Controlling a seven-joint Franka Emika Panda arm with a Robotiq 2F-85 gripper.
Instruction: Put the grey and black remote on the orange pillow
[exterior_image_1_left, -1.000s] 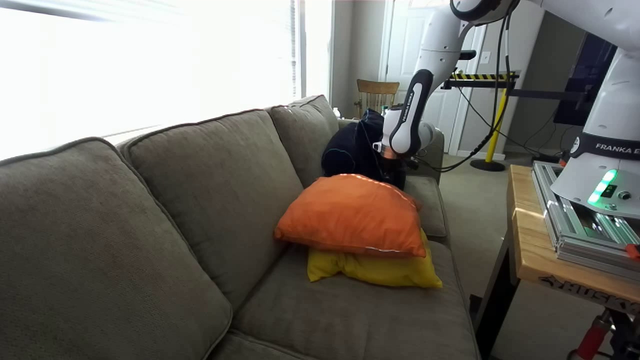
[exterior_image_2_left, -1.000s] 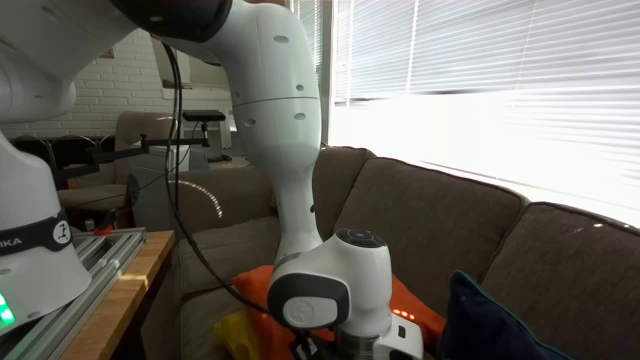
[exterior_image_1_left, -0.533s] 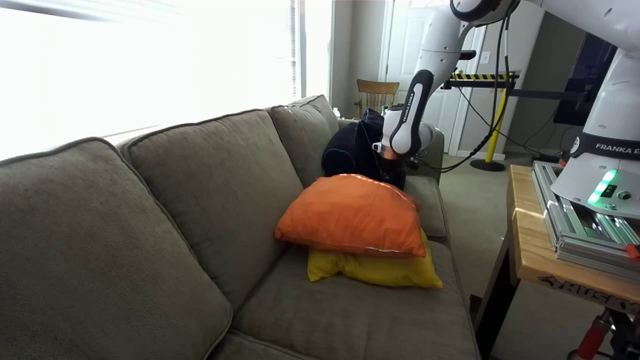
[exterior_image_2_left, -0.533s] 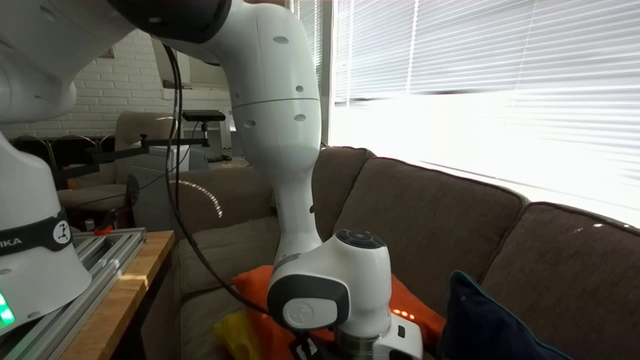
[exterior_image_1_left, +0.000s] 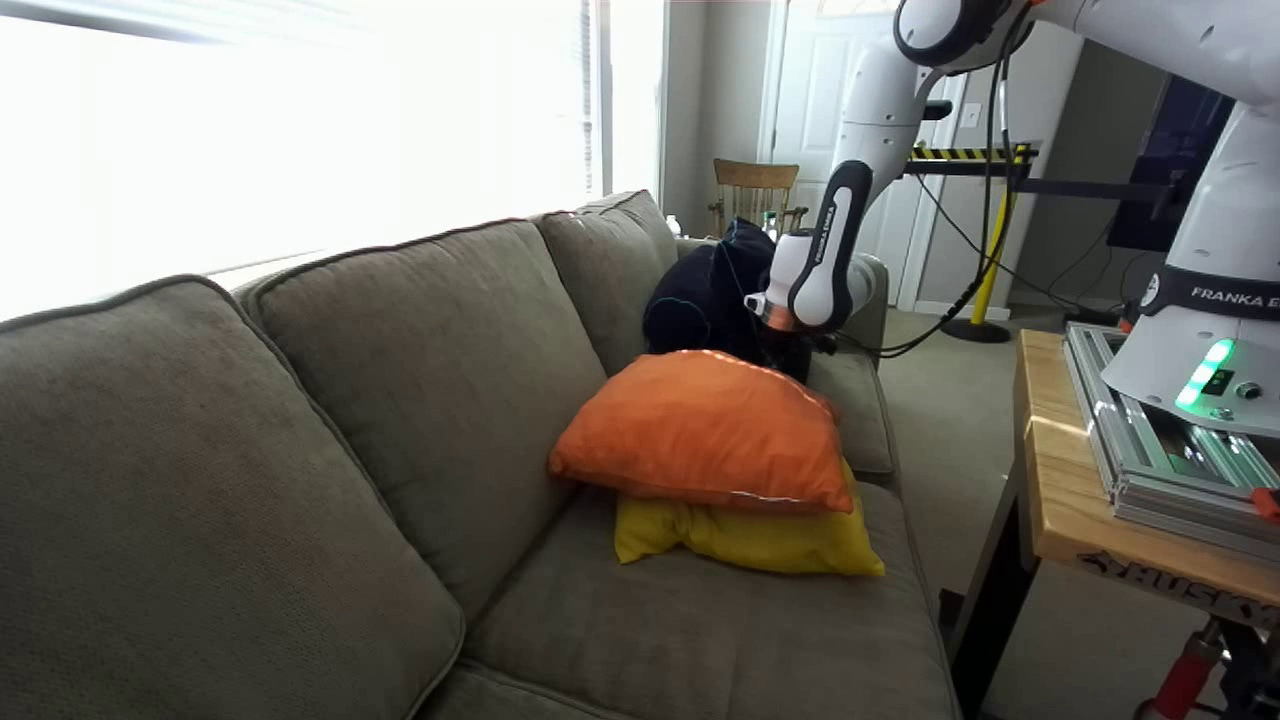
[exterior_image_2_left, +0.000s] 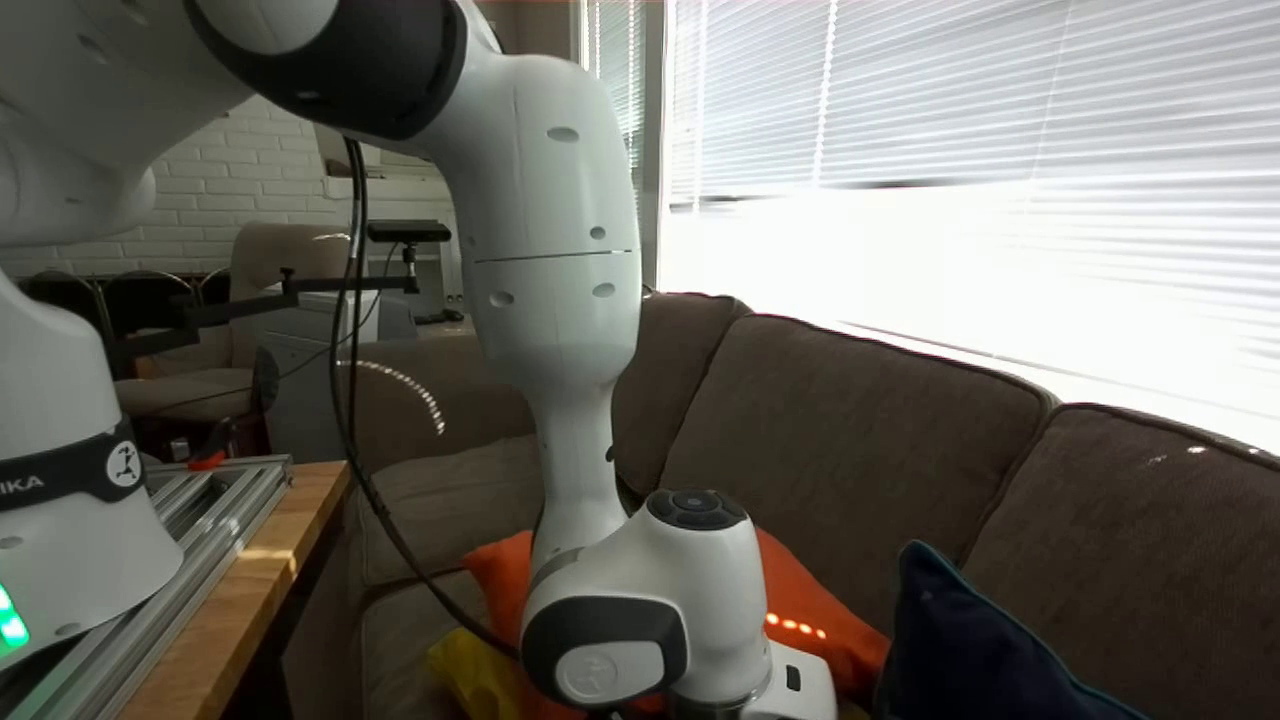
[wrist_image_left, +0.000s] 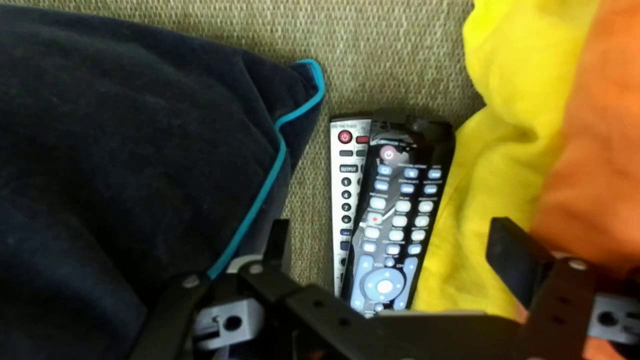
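Observation:
In the wrist view two remotes lie side by side, partly overlapping, on the couch seat. A silver-grey remote with black buttons is partly under a black remote with white and light-blue buttons. My gripper is open and empty, its fingers on either side of the remotes' lower parts. The gripper base hides the remotes' near ends. The orange pillow lies on the yellow pillow in an exterior view; it also shows at the right of the wrist view. Both exterior views hide the remotes.
The yellow pillow touches or nearly touches the black remote's right side. A dark blue pillow with teal piping lies left of the remotes. The couch backrest rises behind. A wooden table bears the robot base.
In both exterior views the arm and wrist have moved lower over the last half second. The pillows stay essentially where they were.

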